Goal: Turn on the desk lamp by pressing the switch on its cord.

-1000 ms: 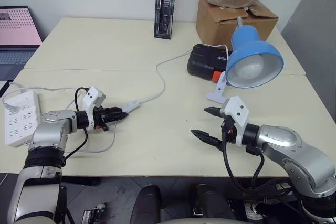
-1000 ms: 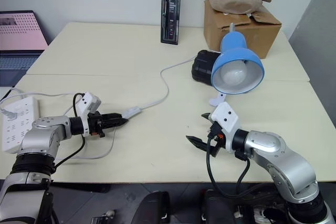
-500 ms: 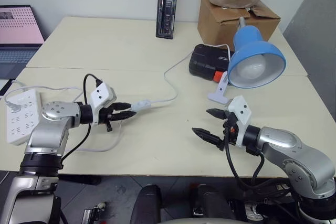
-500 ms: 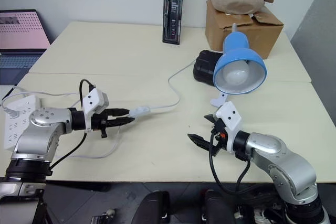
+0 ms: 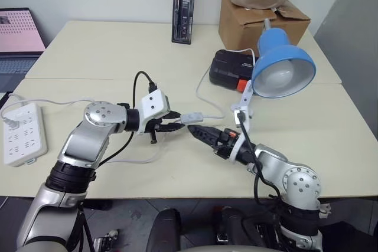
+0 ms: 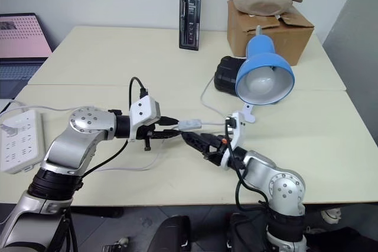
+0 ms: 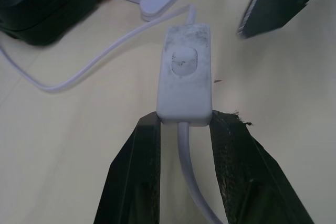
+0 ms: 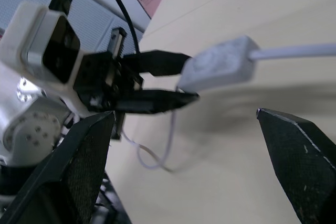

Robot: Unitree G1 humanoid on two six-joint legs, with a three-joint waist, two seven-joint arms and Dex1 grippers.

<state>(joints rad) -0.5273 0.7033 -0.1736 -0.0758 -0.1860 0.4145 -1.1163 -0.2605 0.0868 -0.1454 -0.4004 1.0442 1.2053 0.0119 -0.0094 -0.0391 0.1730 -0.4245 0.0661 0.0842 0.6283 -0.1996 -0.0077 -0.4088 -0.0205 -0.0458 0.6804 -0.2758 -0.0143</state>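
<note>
The left gripper [image 5: 176, 123] pinches the near end of the small white switch [image 5: 192, 117] between its two black fingers and holds it up off the table [image 5: 118, 51]. The switch sits in front of the blue desk lamp [image 5: 279, 66], a bit to the robot's left of its white clip base [image 5: 241, 105]. The thin white cord [image 5: 208, 92] runs from the switch toward the lamp. The right gripper [image 5: 204, 134] has its fingers spread wide and holds nothing; it points at the switch from just beside it.
</note>
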